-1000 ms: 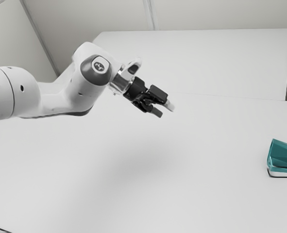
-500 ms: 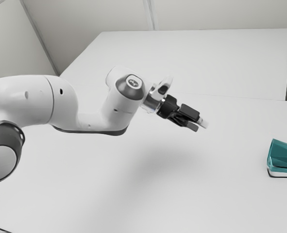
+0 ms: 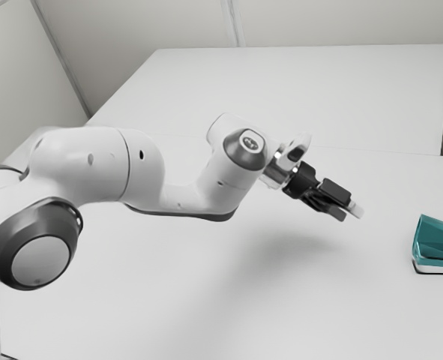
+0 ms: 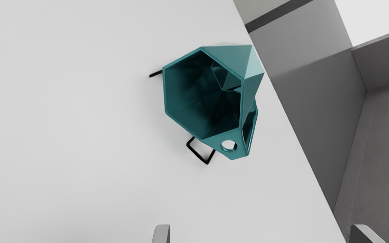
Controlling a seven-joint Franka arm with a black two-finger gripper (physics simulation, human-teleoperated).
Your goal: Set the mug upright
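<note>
Above the table, the black gripper (image 3: 348, 213) points down toward the exterior view's right, short of the mug. A teal faceted mug (image 3: 437, 240) lies tilted at the exterior view's right edge, partly cut off there. In the wrist view the mug (image 4: 194, 94) turns its open mouth to the camera, and its handle has a round hole. The gripper (image 4: 257, 233) is open, its tips wide apart with nothing between them.
The mug lies on or over a thin black wire frame (image 4: 198, 154), close to an edge of the white table (image 4: 79, 135). Beyond that edge lies a grey floor (image 4: 383, 152). A pale wall stands behind the table.
The arm has reached farther toward the exterior view's right and lower, bringing the gripper closer to the mug. The mug has stayed where it was.
</note>
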